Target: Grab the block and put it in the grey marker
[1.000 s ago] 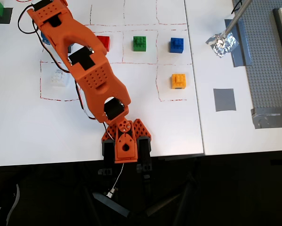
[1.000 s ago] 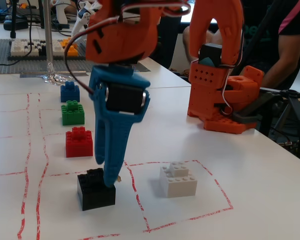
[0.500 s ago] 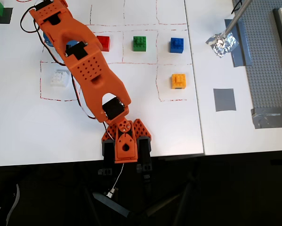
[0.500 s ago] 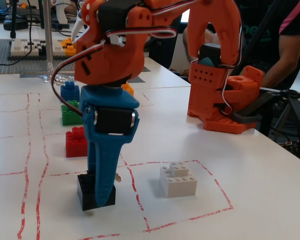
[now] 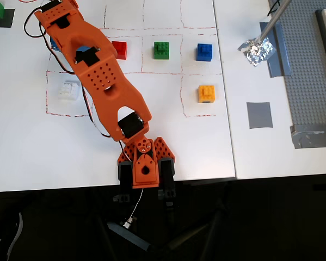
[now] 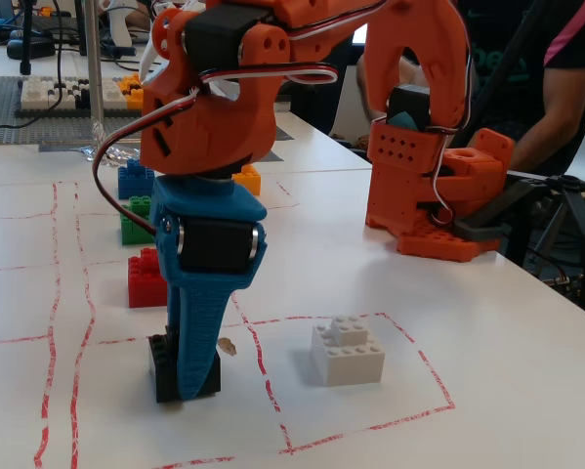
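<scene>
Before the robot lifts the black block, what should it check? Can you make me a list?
1. Gripper is down at the black block: ok, seen in the fixed view.
2. Fingers closed tight on the block: cannot tell, the blue finger hides the grip.
3. Red brick is out of the way: ok, it stands apart behind the block.
4. White brick is out of the way: ok, it sits apart in the next red square.
5. Grey marker is empty: ok, nothing lies on it in the overhead view.
</scene>
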Available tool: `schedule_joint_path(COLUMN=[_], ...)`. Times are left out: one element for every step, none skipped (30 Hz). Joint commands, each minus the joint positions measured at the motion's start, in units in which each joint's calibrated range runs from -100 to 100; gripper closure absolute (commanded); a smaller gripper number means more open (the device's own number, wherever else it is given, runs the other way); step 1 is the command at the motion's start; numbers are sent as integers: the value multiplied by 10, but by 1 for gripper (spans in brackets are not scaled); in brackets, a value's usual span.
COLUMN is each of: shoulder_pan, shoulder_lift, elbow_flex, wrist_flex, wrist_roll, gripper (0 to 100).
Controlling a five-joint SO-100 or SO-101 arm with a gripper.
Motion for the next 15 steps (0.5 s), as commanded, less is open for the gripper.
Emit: schedule_joint_path(shoulder_pan=[8,9,10,12,14,17,23,31,40,52,67,84,104,128,156], shoulder_lift=[-125,-132,-137,-142,-145,-151,-161,-172,-185,-202,-222,-244,-272,-301,-335], elbow_flex=[-78,-98,-118,-139,-161,-177,-181,-182,-181,-172,-155,-134,-108,-77,-44], wrist_flex=[65,96,131,164,201,233,256,277,299,315,325,337,342,343,344], wrist_roll=[-29,-45,-62,-79,-98,-117,-135,-149,-165,-179,-189,-193,-196,-196,-191], gripper=[100,100,100,100,100,100,100,100,100,100,100,100,100,100,100])
